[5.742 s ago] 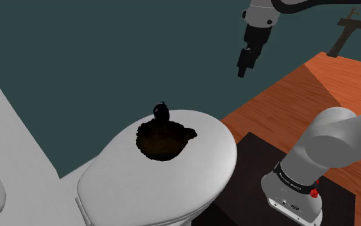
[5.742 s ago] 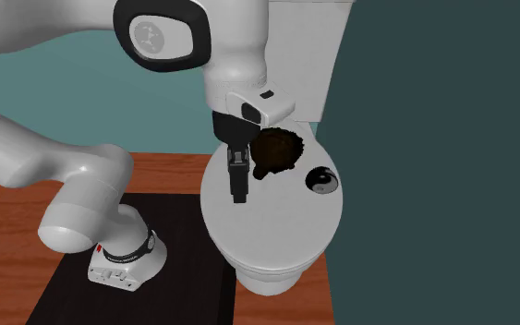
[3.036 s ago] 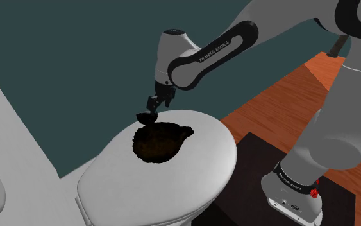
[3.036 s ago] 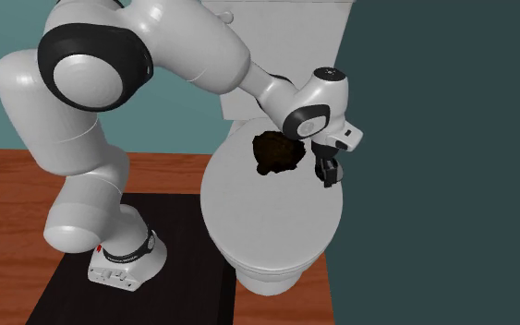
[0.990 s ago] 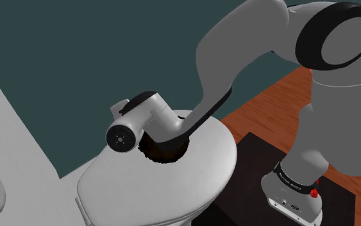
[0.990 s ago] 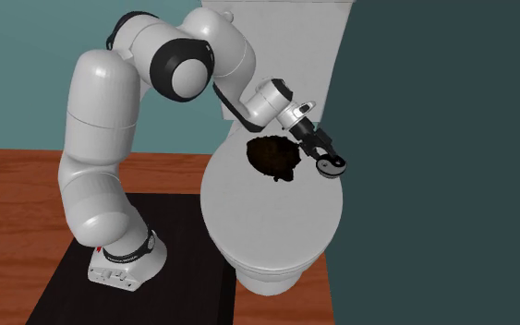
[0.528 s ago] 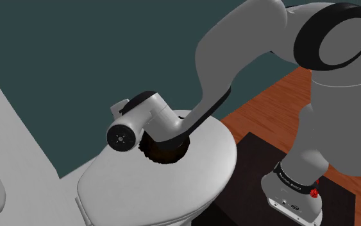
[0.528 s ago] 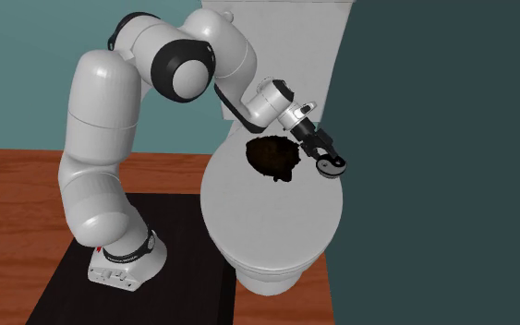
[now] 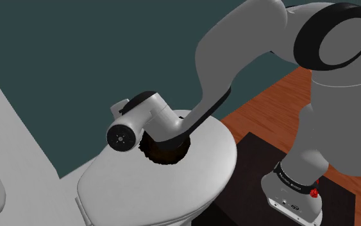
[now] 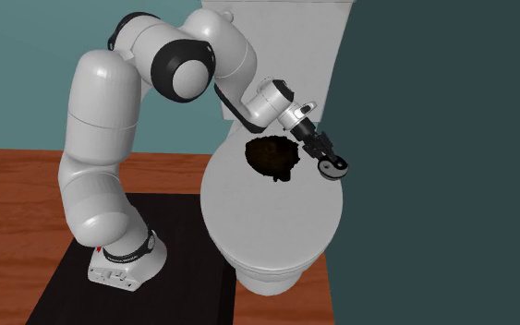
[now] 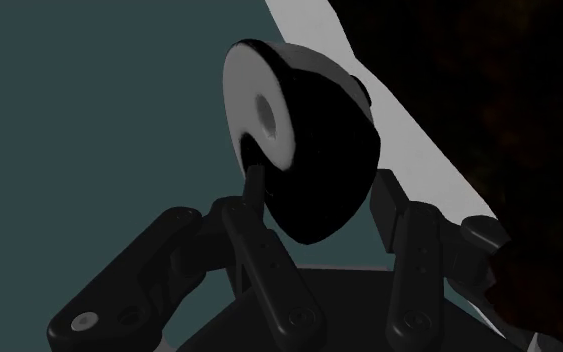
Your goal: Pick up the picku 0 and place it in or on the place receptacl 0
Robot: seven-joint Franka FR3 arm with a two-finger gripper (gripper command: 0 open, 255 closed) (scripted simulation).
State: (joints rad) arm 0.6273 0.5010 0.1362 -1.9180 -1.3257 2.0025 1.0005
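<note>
A small round black object with a white, yin-yang-like face (image 10: 331, 167) (image 11: 304, 150) lies at the edge of the white toilet lid (image 10: 267, 226) on the second exterior view's right. My gripper (image 10: 321, 158) (image 11: 319, 192) is shut on it, one black finger (image 11: 254, 195) pressed to each side. Just beside it on the lid lies a dark brown, rough-edged bowl-like thing (image 10: 272, 157) (image 9: 167, 151). In the shoulder view the arm's white wrist link (image 9: 137, 122) stands in front of the hand.
The toilet lid (image 9: 172, 186) drops off close to the held object, with a dark teal wall (image 10: 433, 138) right behind it. The white tank (image 10: 276, 18) rises at the lid's back. The stand's black top (image 10: 73, 295) rests on a wooden floor (image 10: 8, 203).
The fingers have closed in on the round black-and-white object, which they stood apart around half a second ago. The arm has hardly moved.
</note>
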